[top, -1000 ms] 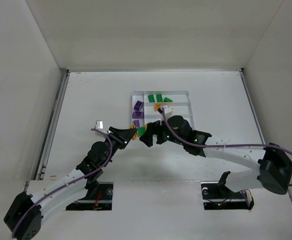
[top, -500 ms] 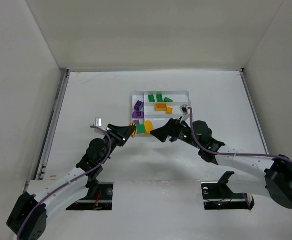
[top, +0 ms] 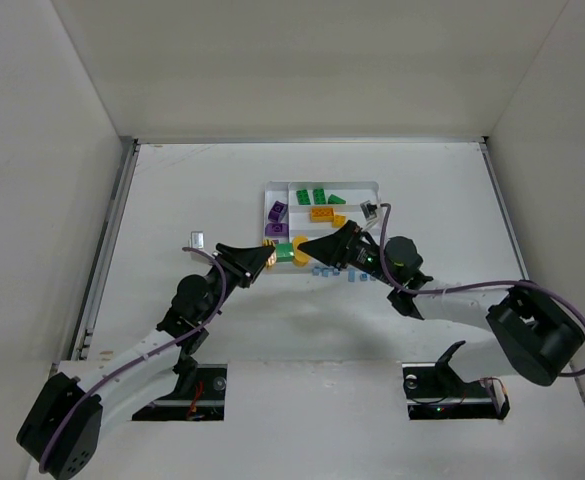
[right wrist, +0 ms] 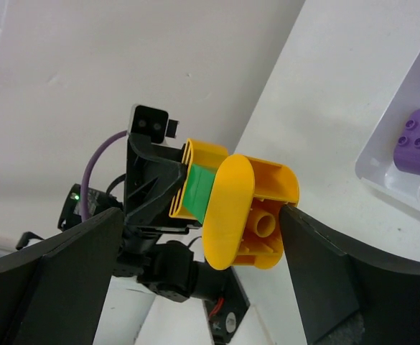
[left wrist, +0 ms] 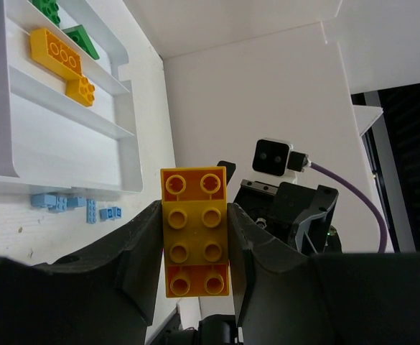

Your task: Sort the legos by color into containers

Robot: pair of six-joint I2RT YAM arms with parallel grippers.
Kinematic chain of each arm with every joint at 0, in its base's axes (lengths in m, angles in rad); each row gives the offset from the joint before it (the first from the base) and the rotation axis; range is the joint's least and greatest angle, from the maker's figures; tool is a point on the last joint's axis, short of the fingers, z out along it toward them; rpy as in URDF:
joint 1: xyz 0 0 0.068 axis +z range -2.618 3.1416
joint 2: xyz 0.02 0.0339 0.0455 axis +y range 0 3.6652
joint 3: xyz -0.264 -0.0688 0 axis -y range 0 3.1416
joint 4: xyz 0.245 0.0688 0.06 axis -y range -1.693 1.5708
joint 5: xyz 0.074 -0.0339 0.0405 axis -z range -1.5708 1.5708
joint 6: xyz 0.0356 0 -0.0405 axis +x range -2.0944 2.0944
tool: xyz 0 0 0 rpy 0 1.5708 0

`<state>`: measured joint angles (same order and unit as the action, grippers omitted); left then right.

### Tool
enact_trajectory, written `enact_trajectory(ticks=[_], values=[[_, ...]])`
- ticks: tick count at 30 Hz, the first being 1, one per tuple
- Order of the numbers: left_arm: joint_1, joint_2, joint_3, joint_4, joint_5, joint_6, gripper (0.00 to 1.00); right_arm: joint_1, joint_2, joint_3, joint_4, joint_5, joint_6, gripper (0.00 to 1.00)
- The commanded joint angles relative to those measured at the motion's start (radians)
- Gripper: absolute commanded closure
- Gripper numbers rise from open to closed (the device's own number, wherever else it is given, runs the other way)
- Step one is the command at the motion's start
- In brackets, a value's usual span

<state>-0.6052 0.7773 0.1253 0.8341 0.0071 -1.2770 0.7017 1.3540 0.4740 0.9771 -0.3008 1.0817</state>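
Splitting a joined clump of legos (left wrist: 195, 248) is the step in hand, as I read it. The clump hangs in the air just short of the tray (left wrist: 66, 154), between my two arms. The left gripper (top: 266, 259) is clenched on the yellow-orange end, both fingers pressed flat to its sides. The right gripper (right wrist: 202, 214) stands spread wide around the other end, a rounded yellow piece (right wrist: 235, 205) stuck to a green brick (right wrist: 197, 190). One finger looks to be at its edge and the other is clear of it, so nothing is grasped there. Next I would close the right fingers on that rounded piece and pull or twist it off the green brick (squarely, or the whole clump may slip from the left).

In the tray, the narrow side section has purple bricks (top: 276, 212), the far long section green bricks (top: 317, 196), and the middle one orange bricks (top: 322, 213). The near long section looks bare. The light-blue bricks (left wrist: 73, 205) lie loose on the table (top: 192, 190), just beside the tray's near wall.
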Motion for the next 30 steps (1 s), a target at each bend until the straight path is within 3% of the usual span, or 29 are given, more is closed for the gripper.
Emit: enact_trajectory(ticks=[1, 8, 19, 23, 30], values=[[-0.003, -0.021, 0.033, 0.141, 0.044, -0.024, 0.87, -0.005, 0.034, -0.005, 0.117, -0.014, 0.055, 0.09], [0.002, -0.038, 0.037, 0.14, 0.047, -0.022, 0.87, -0.012, 0.066, -0.029, 0.136, 0.012, 0.066, 0.12], [0.032, -0.042, 0.043, 0.115, 0.067, -0.001, 0.87, -0.09, -0.078, -0.121, 0.155, 0.034, 0.037, 0.1], [0.018, -0.038, 0.045, 0.122, 0.062, -0.007, 0.87, -0.074, -0.02, -0.08, 0.107, 0.034, 0.035, 0.1], [0.0, -0.039, 0.046, 0.128, 0.06, -0.015, 0.87, -0.025, 0.099, -0.017, 0.244, -0.009, 0.087, 0.14]])
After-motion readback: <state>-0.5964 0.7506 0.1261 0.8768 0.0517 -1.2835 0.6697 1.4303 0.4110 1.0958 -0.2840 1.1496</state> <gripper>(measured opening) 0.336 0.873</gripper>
